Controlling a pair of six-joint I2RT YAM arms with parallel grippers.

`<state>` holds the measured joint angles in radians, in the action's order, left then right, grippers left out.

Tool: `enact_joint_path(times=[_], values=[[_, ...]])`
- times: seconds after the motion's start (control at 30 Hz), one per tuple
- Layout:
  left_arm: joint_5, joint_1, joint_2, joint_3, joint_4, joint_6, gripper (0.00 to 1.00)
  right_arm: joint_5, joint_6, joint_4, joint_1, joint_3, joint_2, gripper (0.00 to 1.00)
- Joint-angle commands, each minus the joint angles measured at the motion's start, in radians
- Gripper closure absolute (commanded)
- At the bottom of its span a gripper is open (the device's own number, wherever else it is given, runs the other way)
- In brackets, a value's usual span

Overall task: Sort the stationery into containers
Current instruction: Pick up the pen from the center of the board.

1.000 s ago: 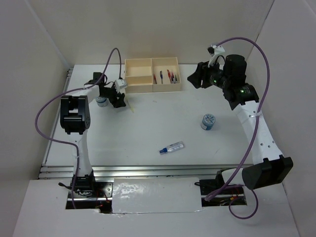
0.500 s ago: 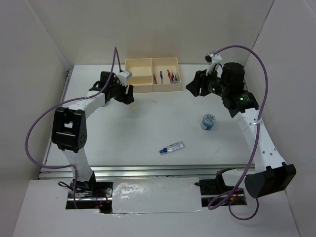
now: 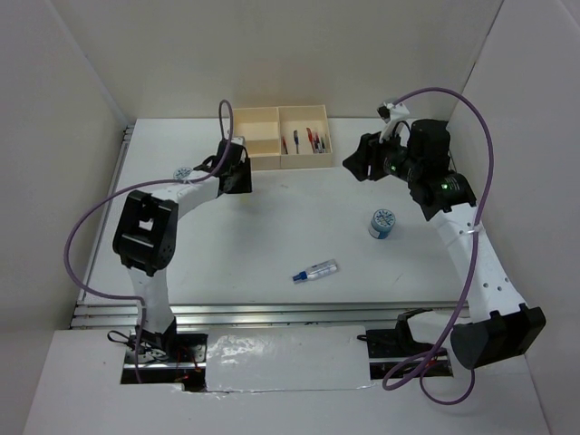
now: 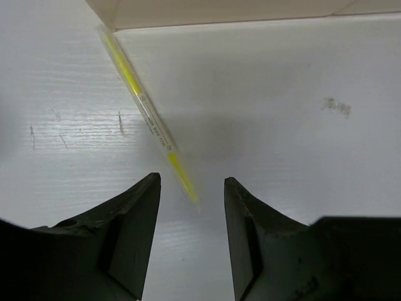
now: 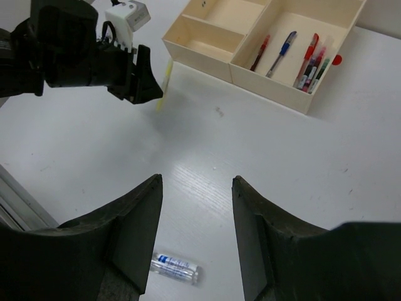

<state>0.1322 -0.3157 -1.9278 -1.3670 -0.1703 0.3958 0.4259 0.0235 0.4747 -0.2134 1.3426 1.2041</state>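
A thin yellow pen [image 4: 150, 119] lies slanted on the table, its top end by the corner of the cream box [image 4: 219, 9]. Its lower tip is just ahead of my open left gripper [image 4: 192, 188], and nothing is between the fingers. In the top view the left gripper [image 3: 237, 174] hovers at the box's [image 3: 256, 164] front left corner. Several red and blue pens [image 5: 294, 53] lie in the box's large right section. My right gripper [image 5: 197, 185] hangs open and empty above the table, right of the box [image 5: 207, 53]. A clear tube with a blue end [image 3: 315, 270] lies mid-table.
One blue-and-white cylinder [image 3: 382, 223] stands at the right, under the right arm. Another [image 3: 184, 172] shows beside the left forearm. The box's two smaller left sections [image 5: 216, 28] hold nothing. White walls close in the table on three sides.
My left gripper has swung right, from beside the left cylinder to the box's front left corner above the yellow pen, and its jaws have narrowed. The right arm has hardly moved.
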Motion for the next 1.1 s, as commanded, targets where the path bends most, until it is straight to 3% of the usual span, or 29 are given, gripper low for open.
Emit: enact_joint_path(times=[0.0,0.3,0.4,0.6,0.8,0.97,1.0,1.07], values=[[0.105,-0.013,-0.06,-0.063,-0.037,0.072,0.44,-0.004,-0.013,-0.007,0.006,-0.016,-0.035,0.45],[0.208,-0.023,-0.175,-0.132,-0.08,0.09,0.47,0.011,-0.013,-0.01,0.025,-0.033,-0.043,0.46],[0.224,-0.022,-0.194,-0.141,-0.104,0.098,0.52,0.019,-0.013,-0.016,0.028,-0.034,-0.047,0.46],[0.204,-0.013,-0.129,-0.015,-0.124,0.176,0.8,0.051,-0.013,-0.008,0.025,-0.007,-0.052,0.48],[0.118,-0.008,0.091,0.167,-0.124,0.176,1.0,0.109,-0.062,0.031,-0.001,0.024,-0.075,0.49],[-0.092,-0.025,0.399,0.249,-0.107,0.039,1.0,0.139,-0.175,0.051,-0.044,0.01,-0.119,0.5],[-0.185,-0.034,0.441,0.267,-0.107,0.0,1.0,0.148,-0.203,0.073,-0.061,0.013,-0.123,0.51],[-0.303,-0.043,0.562,0.273,-0.13,-0.15,1.0,0.184,-0.281,0.1,-0.083,0.038,-0.13,0.51]])
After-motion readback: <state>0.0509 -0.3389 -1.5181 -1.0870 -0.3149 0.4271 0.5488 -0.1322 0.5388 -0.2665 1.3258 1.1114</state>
